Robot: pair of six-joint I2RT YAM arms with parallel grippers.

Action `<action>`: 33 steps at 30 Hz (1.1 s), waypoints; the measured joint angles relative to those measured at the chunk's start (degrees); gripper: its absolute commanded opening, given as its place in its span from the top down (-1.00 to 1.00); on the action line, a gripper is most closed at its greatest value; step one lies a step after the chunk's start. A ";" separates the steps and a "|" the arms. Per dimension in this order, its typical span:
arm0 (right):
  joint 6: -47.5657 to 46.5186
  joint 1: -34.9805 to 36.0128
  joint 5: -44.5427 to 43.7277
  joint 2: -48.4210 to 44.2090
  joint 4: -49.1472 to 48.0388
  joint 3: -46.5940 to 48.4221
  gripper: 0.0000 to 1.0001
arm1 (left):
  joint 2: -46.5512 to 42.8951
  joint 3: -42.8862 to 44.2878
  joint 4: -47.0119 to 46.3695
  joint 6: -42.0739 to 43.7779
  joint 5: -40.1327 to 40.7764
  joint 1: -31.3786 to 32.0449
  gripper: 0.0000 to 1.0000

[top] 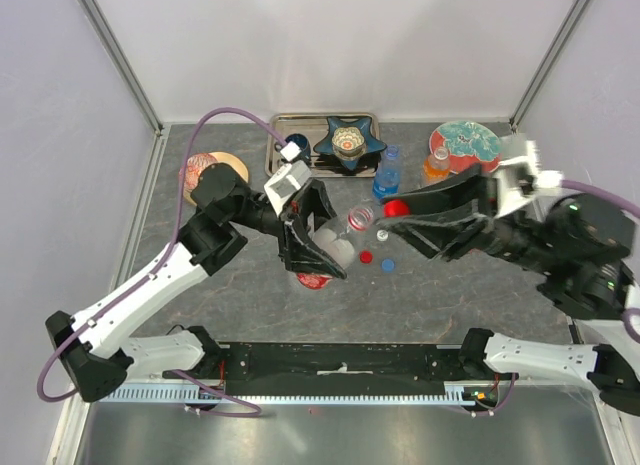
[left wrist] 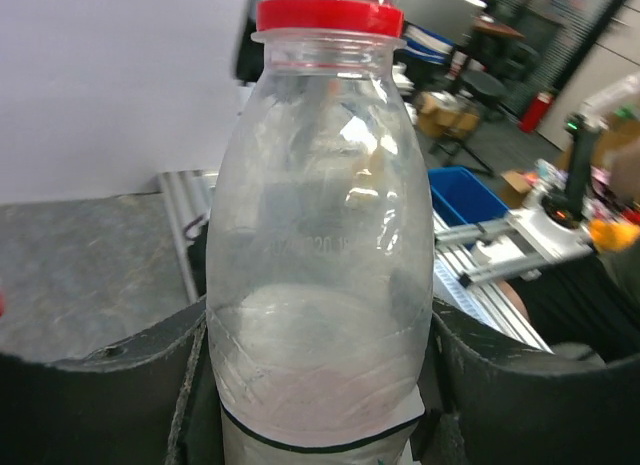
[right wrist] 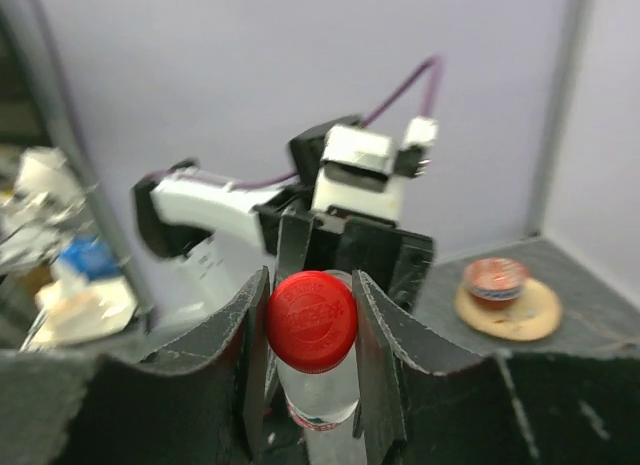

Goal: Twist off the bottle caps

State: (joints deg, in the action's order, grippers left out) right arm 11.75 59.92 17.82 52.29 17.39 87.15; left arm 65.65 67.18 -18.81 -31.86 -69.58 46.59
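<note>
In the middle of the top view, the left gripper [left wrist: 320, 385] grips 1 clear bottle [left wrist: 320, 235] around its body, jaws pressed to both sides; the right gripper [right wrist: 310, 370] pinches the red cap [right wrist: 311, 321] now off its neck.

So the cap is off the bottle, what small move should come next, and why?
Probably move the right gripper away to set the red cap down on the table. Its jaws are shut on that cap, which is off the neck, and the left gripper clamps the clear bottle by its body, bracing it.
</note>
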 measured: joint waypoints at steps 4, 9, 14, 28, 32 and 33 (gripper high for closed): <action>-1.03 0.68 -16.74 -5.86 -1.42 -1.57 1.00 | -3.37 -1.07 9.44 6.34 9.88 -1.79 0.04; -1.51 0.70 -33.14 -10.78 -3.26 -6.34 1.00 | -12.13 -7.02 18.73 12.87 25.81 -1.84 0.02; 0.68 0.70 -42.58 -8.02 -2.21 -18.23 1.00 | -24.63 -14.51 23.28 15.58 43.25 -1.86 -0.01; 17.62 0.70 -42.42 22.58 -8.76 -45.62 1.00 | -46.21 -22.21 28.46 16.96 64.87 -1.84 -0.01; 19.71 0.70 -40.48 33.68 -13.62 -45.18 1.00 | -48.06 -23.78 29.94 16.96 66.62 -1.84 -0.01; 20.04 0.70 -40.17 36.20 -14.10 -44.63 1.00 | -48.26 -24.02 30.14 16.98 66.86 -1.84 -0.01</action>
State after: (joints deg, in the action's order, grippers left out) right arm 31.79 60.62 -22.35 88.49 3.29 42.52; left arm 17.39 43.16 11.33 -14.87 -2.72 44.75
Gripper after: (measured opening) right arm 0.414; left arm 0.613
